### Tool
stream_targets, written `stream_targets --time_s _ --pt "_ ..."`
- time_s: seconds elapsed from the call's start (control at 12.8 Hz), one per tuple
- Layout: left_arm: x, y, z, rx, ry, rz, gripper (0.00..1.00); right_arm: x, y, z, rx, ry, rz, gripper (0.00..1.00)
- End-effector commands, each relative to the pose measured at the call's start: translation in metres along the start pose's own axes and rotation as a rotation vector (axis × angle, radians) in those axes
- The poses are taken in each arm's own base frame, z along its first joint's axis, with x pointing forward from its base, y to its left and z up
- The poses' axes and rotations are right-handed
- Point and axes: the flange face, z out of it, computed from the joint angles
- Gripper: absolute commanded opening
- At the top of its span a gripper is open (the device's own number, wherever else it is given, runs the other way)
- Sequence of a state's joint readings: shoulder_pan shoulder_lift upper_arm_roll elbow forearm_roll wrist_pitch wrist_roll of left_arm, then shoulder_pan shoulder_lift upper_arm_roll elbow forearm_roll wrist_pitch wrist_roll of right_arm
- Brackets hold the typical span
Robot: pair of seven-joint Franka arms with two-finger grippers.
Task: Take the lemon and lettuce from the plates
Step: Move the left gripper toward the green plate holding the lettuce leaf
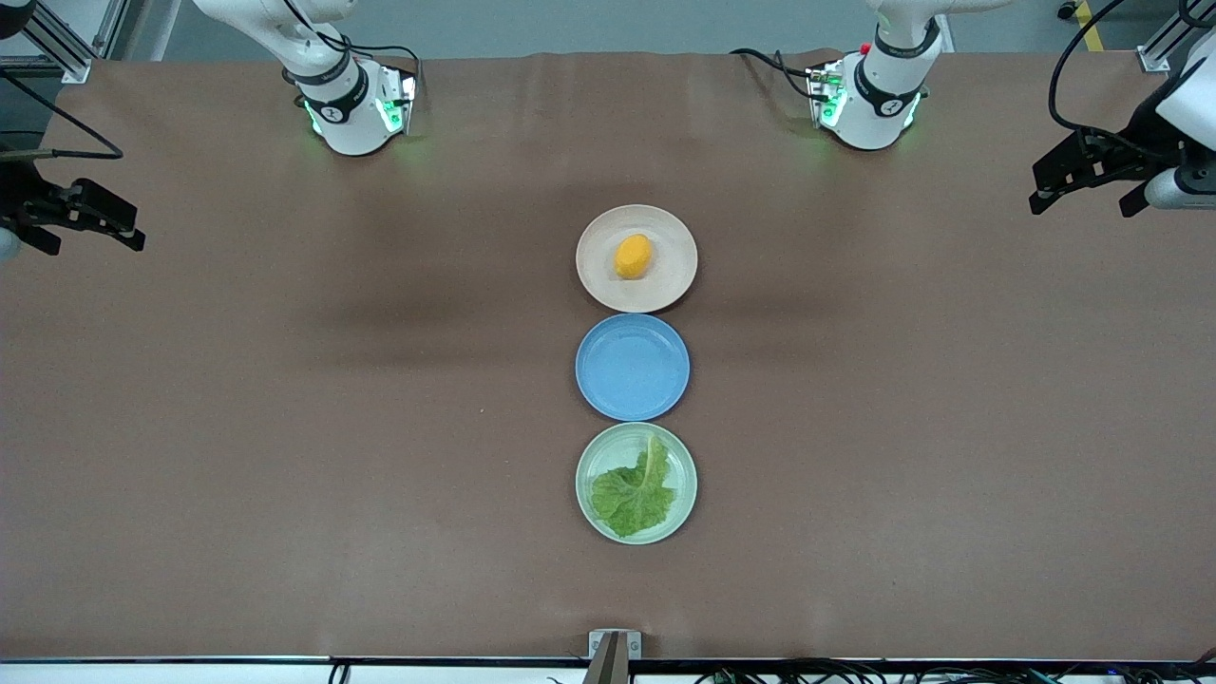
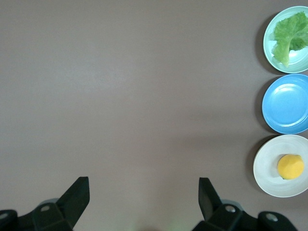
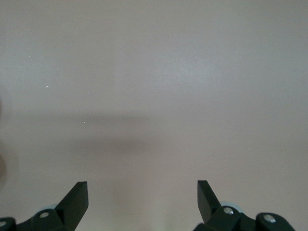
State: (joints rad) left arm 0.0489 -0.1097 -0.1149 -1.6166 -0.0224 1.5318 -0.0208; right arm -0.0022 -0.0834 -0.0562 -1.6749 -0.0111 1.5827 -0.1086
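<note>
The lemon (image 1: 633, 256) lies on the beige-pink plate (image 1: 668, 283), the plate farthest from the front camera. The lettuce (image 1: 634, 495) lies on the pale green plate (image 1: 600, 450), the nearest one. My left gripper (image 1: 1083, 204) is open and empty, up over the left arm's end of the table. My right gripper (image 1: 93, 244) is open and empty over the right arm's end. The left wrist view shows its gripper (image 2: 143, 185) over bare table, with the lemon (image 2: 290, 166), its plate (image 2: 266, 168), the lettuce (image 2: 288, 30) and the green plate (image 2: 299, 61) off to one side. The right gripper (image 3: 142, 188) sees only bare table.
An empty blue plate (image 1: 632, 367) sits between the two task plates, almost touching both; it also shows in the left wrist view (image 2: 286, 103). The three plates form a line down the table's middle. Brown table cover (image 1: 285, 427) spreads on both sides.
</note>
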Motion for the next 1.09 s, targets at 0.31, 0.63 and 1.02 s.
stream_targets --time_s 0.31,0.63,1.02 --pt "0.046 -0.011 0.015 0.016 -0.011 -0.008 1.00 -0.022 -0.008 -0.013 0.009 0.008 -0.016 1.00" --pt "0.112 0.017 0.097 -0.002 -0.051 0.036 1.00 -0.021 -0.008 -0.011 0.017 0.006 -0.013 1.00" --pt "0.149 0.094 0.175 -0.028 -0.009 0.102 1.00 -0.022 -0.008 -0.010 0.020 -0.003 -0.015 1.00"
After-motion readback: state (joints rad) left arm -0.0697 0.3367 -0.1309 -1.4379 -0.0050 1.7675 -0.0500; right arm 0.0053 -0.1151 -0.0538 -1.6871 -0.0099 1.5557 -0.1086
